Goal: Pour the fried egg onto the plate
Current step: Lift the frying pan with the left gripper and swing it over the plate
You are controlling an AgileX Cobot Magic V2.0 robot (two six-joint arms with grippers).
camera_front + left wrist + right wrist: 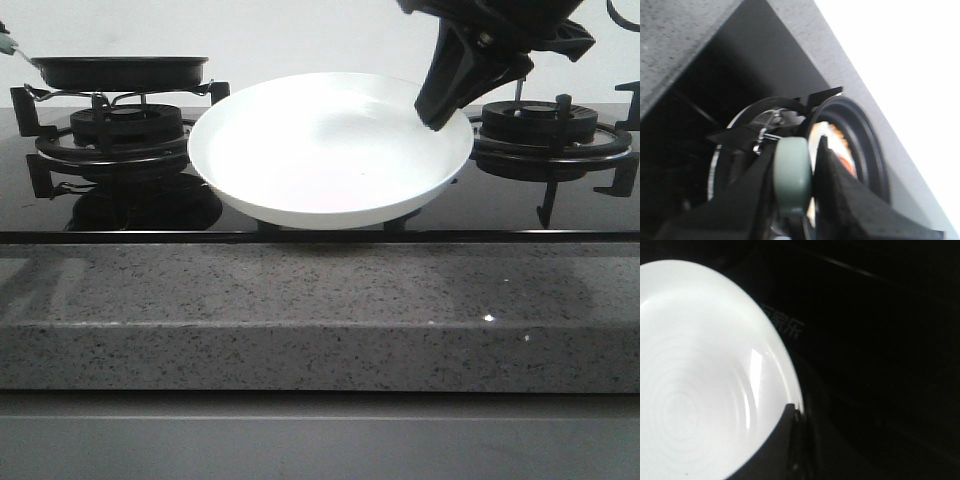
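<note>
Plate (330,160) pinched at its rim by my right gripper (440,118); left gripper (807,172) clamps the pan handle (792,175)

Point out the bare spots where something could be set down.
Free: the speckled grey stone ledge in front of the black glass hob. The round white plate looks empty, right gripper pinching its rim. Crowded: the black frying pan covers the left burner.

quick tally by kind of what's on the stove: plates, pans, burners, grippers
plate: 1, white, nothing on it
frying pan: 1, black, over the left burner
burners: 2, left burner and right burner
grippers: 2, left gripper shut on the pan handle, right gripper on the plate's rim
total: 6
</note>
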